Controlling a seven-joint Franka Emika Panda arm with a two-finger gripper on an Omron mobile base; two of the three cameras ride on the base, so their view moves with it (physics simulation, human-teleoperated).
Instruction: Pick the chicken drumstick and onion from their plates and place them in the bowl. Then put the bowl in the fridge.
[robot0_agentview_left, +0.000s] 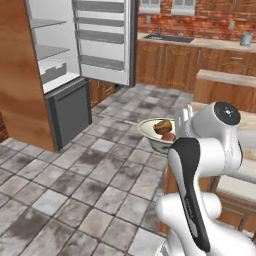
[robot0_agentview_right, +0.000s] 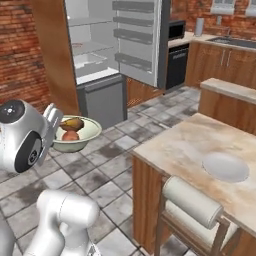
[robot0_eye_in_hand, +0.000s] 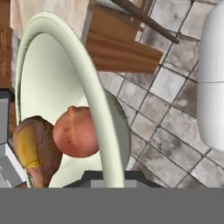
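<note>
The pale greenish-cream bowl (robot0_agentview_left: 150, 142) hangs in the air above the tiled floor, and my gripper (robot0_agentview_left: 178, 129) is shut on its rim. Inside it lie the golden-brown chicken drumstick (robot0_agentview_left: 161, 125) and the reddish onion (robot0_agentview_left: 169, 136), touching each other. In the right base view the bowl (robot0_agentview_right: 76, 145), drumstick (robot0_agentview_right: 73, 123) and onion (robot0_agentview_right: 70, 135) sit just right of the gripper (robot0_agentview_right: 54, 126). The hand view looks along the bowl's rim (robot0_eye_in_hand: 93, 104), with the onion (robot0_eye_in_hand: 76, 131) and drumstick (robot0_eye_in_hand: 34, 147) close by. The fridge (robot0_agentview_left: 55, 55) stands open ahead to the left. One grey plate (robot0_agentview_right: 226, 166) lies bare on the island.
The fridge door (robot0_agentview_left: 103, 35) is swung wide, showing grey racks, glass shelves and a grey lower drawer (robot0_agentview_left: 70, 111). A wooden island with a marble top (robot0_agentview_right: 181, 144) and a padded stool (robot0_agentview_right: 192, 202) stand to the right. Cabinets and a sink (robot0_agentview_left: 168, 38) line the far wall.
</note>
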